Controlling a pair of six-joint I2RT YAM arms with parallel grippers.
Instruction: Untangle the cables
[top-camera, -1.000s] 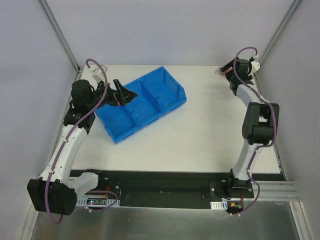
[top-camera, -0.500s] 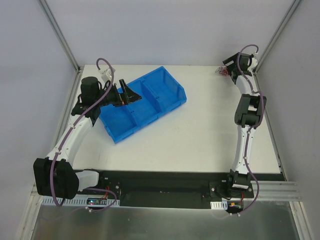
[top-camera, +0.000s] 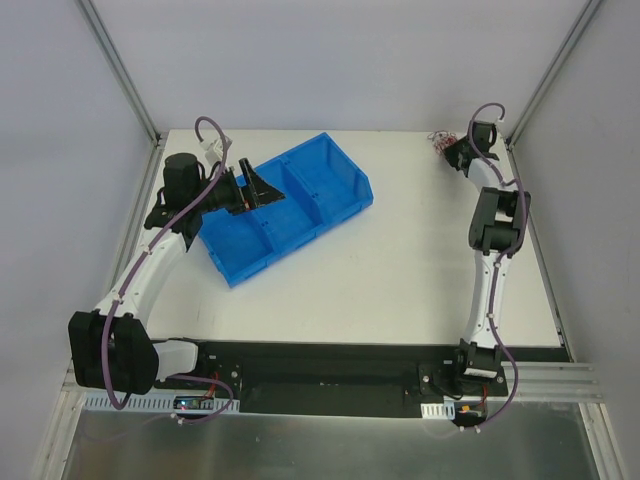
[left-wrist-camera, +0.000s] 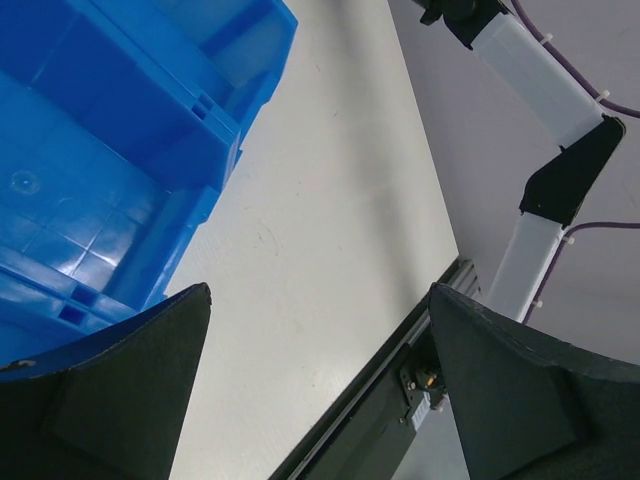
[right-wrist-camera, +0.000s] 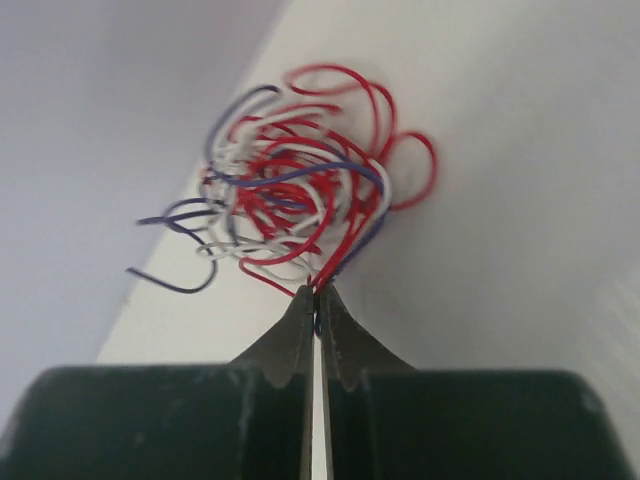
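1. The desk (top-camera: 400, 270) carries a blue three-compartment bin (top-camera: 262, 250) at its far left. The work itself sits in the far right corner.
2. The left pincer (left-wrist-camera: 318, 300) hangs over the bin's rim, jaws spread wide with nothing between them.
3. The right pincer (right-wrist-camera: 315, 300) reaches into that far right corner. Its jaws are pressed together, and the tips nip a few strands at the near edge of the knot.
4. The cables (right-wrist-camera: 295, 190) are thin, curly red, white and dark bluish wires. They lie on the desk close to the wall (right-wrist-camera: 90, 110), with the loops fully interlaced.
5. The step in hand looks like the first grasp. Next comes a slow pull on the pinched strands. With no second hold, the whole knot may simply drag along, and the left pincer is well apart from it.
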